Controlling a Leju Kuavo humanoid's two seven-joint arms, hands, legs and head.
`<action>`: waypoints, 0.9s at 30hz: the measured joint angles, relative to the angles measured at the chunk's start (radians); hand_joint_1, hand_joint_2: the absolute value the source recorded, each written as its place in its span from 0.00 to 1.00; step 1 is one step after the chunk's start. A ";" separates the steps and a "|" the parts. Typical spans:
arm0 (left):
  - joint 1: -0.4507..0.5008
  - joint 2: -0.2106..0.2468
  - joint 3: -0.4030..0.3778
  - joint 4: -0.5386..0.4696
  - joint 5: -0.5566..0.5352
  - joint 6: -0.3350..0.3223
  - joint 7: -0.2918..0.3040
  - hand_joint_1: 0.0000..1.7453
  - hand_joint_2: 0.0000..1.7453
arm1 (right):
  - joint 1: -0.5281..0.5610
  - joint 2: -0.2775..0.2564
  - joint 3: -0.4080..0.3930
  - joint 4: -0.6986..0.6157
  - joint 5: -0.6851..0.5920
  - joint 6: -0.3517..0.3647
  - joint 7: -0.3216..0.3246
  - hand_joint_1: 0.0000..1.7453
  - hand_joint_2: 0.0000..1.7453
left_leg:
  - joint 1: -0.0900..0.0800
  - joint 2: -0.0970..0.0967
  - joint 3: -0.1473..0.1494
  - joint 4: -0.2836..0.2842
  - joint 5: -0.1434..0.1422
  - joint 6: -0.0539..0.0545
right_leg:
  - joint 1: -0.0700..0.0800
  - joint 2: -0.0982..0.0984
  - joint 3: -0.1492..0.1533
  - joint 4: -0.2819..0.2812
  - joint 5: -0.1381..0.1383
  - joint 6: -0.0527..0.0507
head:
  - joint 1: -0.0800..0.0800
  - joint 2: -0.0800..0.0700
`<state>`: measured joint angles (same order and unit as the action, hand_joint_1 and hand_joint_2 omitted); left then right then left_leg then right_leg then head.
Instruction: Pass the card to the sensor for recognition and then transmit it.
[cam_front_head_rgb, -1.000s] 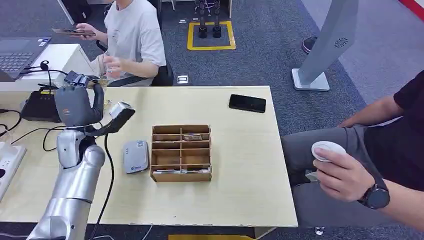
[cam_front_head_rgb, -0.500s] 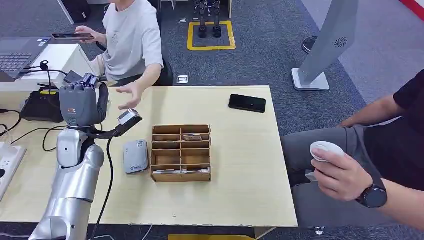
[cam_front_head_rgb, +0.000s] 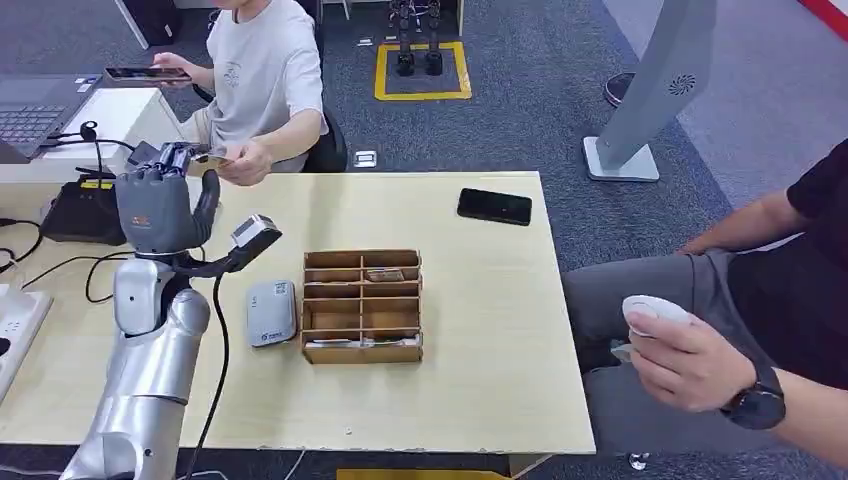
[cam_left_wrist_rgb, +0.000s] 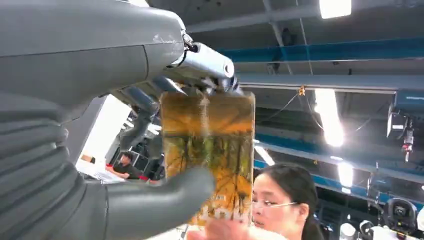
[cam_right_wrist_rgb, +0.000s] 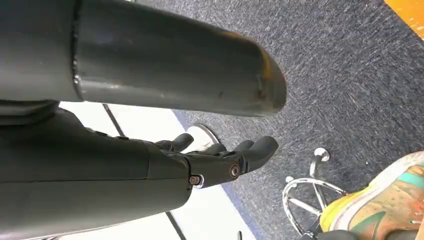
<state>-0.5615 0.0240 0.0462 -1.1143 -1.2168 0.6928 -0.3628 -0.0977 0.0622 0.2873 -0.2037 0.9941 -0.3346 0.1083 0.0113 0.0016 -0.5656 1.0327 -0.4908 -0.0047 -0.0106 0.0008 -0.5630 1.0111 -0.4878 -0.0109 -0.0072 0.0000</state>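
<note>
The worktop (cam_front_head_rgb: 470, 330), a pale wooden surface, stood on grey carpet with a yellow square marked on the floor beyond its far edge. A person in a light shirt (cam_front_head_rgb: 262, 70) sat at the far edge, behind and to the left of the compartment box (cam_front_head_rgb: 362, 305), a brown divided tray resting near the middle of the worktop. The left hand (cam_front_head_rgb: 160, 205) was raised above the far left part of the worktop, well left of the box and behind it, pinching the card (cam_left_wrist_rgb: 210, 150) between thumb and fingers. In the left wrist view the card's long axis ran outward from the hand toward the seated person, its far end held in that person's fingers; its face was yellow-orange with dark, branch-like streaks and pale lettering near that far end. The small grey sensor (cam_front_head_rgb: 271, 312) lay flat just beside the box's left side. A black phone (cam_front_head_rgb: 494, 206) lay behind the box to the right. The right hand (cam_right_wrist_rgb: 220, 157) hung over the carpet, fingers loosely spread and holding nothing.
</note>
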 joint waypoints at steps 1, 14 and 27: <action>0.000 -0.001 0.000 0.003 0.017 0.000 0.001 0.00 1.00 | 0.000 0.000 -0.001 0.000 0.000 0.000 0.000 0.00 0.00 | 0.000 0.000 0.000 0.000 0.000 0.000 | 0.000 0.000 0.000 0.000 0.000 0.000 | 0.000 0.000; 0.009 0.049 -0.093 0.038 0.330 -0.121 0.077 0.00 1.00 | 0.007 0.000 -0.031 0.000 -0.011 -0.020 -0.005 0.00 0.00 | 0.000 0.001 0.000 0.000 0.000 0.000 | 0.000 0.001 0.000 0.000 0.000 0.000 | 0.000 0.000; 0.336 0.235 -0.376 -0.427 0.388 -0.400 0.028 0.00 1.00 | 0.047 0.000 -0.084 0.006 -0.032 -0.041 -0.018 0.00 0.00 | 0.000 0.002 -0.004 0.000 -0.001 0.000 | 0.000 0.001 -0.004 0.000 -0.001 0.001 | 0.000 0.000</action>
<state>-0.2257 0.2586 -0.3300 -1.5412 -0.8286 0.2930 -0.3346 -0.0510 0.0618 0.2029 -0.1980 0.9621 -0.3758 0.0904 0.0112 0.0031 -0.5692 1.0324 -0.4917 -0.0048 -0.0106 0.0019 -0.5668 1.0107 -0.4890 -0.0104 -0.0072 0.0004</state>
